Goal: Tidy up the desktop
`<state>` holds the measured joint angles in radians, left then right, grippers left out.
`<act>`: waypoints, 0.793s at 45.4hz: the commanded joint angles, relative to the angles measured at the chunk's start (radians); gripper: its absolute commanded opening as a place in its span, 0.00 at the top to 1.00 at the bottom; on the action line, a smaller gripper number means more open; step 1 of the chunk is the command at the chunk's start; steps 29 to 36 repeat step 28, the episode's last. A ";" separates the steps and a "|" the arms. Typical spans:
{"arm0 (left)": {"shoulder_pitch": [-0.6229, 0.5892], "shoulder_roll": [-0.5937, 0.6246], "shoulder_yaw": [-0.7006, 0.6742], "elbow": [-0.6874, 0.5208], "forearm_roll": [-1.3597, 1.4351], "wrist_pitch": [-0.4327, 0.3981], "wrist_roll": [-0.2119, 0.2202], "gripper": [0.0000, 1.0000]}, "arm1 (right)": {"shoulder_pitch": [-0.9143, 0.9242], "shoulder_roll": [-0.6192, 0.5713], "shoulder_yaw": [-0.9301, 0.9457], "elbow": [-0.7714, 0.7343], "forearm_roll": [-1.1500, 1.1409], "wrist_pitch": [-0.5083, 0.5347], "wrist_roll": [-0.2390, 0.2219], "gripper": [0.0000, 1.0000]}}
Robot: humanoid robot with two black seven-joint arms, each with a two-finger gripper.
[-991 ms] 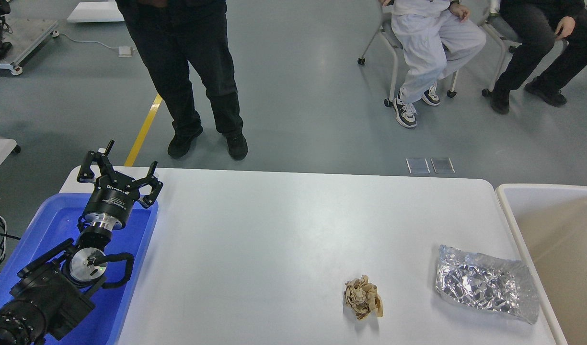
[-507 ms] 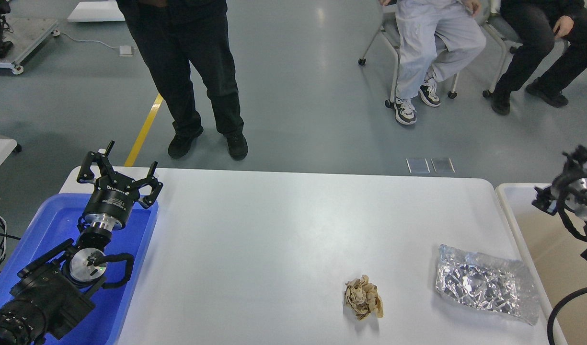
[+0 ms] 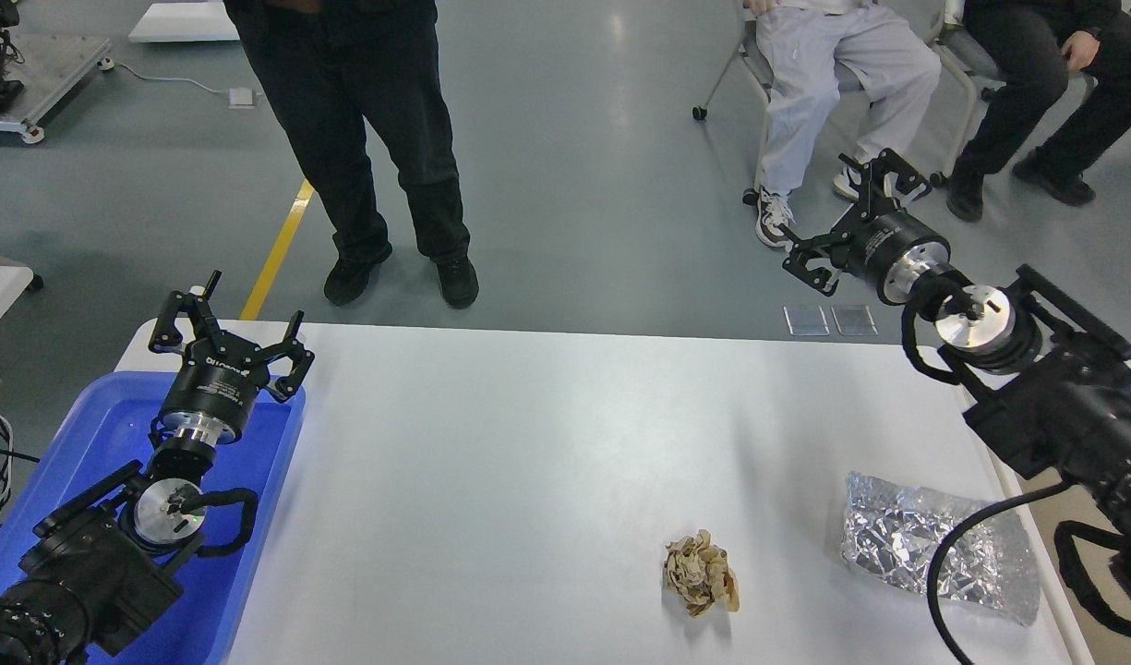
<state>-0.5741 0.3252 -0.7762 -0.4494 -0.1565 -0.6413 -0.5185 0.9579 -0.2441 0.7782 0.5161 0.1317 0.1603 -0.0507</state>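
Observation:
The desktop (image 3: 528, 462) is a large white tabletop. A crumpled brown paper ball (image 3: 701, 574) lies on it at the front right. A crumpled sheet of silver foil (image 3: 897, 545) lies further right, partly behind my right arm's cable. My left gripper (image 3: 231, 323) is open and empty above the far end of the blue tray. My right gripper (image 3: 840, 217) is open and empty, held high beyond the table's far right corner, well away from the foil and the paper ball.
A blue plastic tray (image 3: 94, 425) sits at the table's left, under my left arm. A beige white-rimmed bin (image 3: 1071, 637) stands at the right, mostly hidden by my right arm. A person in black (image 3: 362, 139) stands past the far edge; two people sit at the back right.
My right arm has swung in from the right edge and up, reaching past the table's far right corner. The left arm, paper ball and foil have not moved.

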 commanded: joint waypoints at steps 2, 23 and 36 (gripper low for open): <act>-0.001 0.000 0.000 0.000 0.000 0.000 0.000 0.00 | -0.040 0.161 0.088 0.039 0.000 0.054 0.000 0.00; 0.000 0.000 0.000 0.000 0.000 0.000 0.000 0.00 | -0.188 0.239 0.104 0.038 0.000 0.215 0.002 0.00; 0.000 0.000 0.000 0.000 0.000 0.000 0.000 0.00 | -0.206 0.241 0.104 0.038 0.000 0.232 0.002 0.00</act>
